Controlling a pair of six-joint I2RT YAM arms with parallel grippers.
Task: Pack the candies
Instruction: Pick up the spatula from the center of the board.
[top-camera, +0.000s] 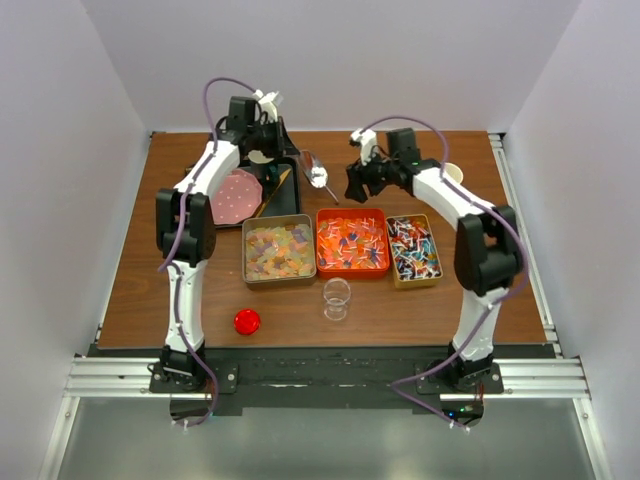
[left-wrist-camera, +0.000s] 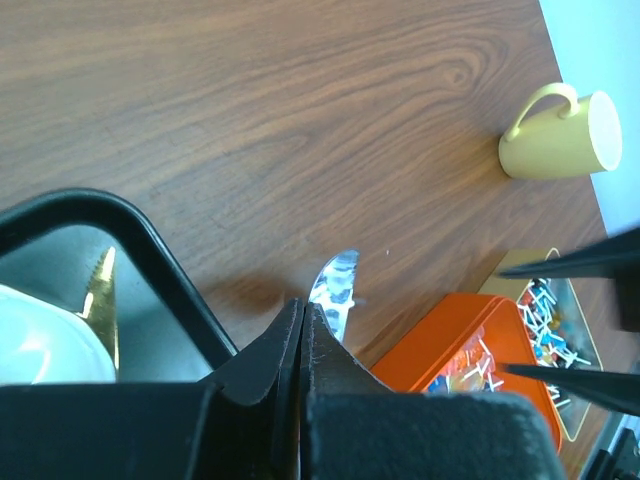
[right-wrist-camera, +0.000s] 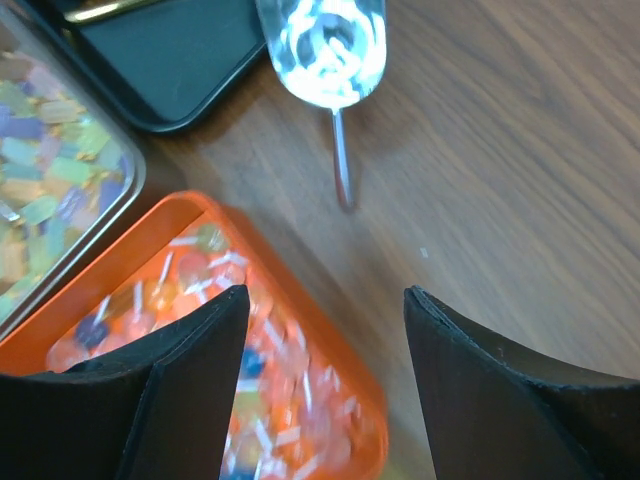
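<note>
Fingers (left-wrist-camera: 265, 365) of the L gripper (left-wrist-camera: 303, 312) sit pressed flat together, gripping a metal scoop; we see them above the black tray (left-wrist-camera: 170, 255) rim, far-L part of the table. The scoop (top-camera: 318, 175) is held up above the wood just R of the tray. The R gripper (right-wrist-camera: 325, 292) hangs w/ fingers wide apart, empty, over the orange tin (top-camera: 353, 211) far edge. The candies (top-camera: 279, 250) fill three tins in a row: pastel L, orange mid, wrapped R. A glass jar (top-camera: 337, 298) stands just in front.

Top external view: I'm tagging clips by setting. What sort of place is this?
Probably a robotics lab test cell: white walls box in a wooden table, two arms are bolted to an aluminium rail, and candies sit in tins.
</note>
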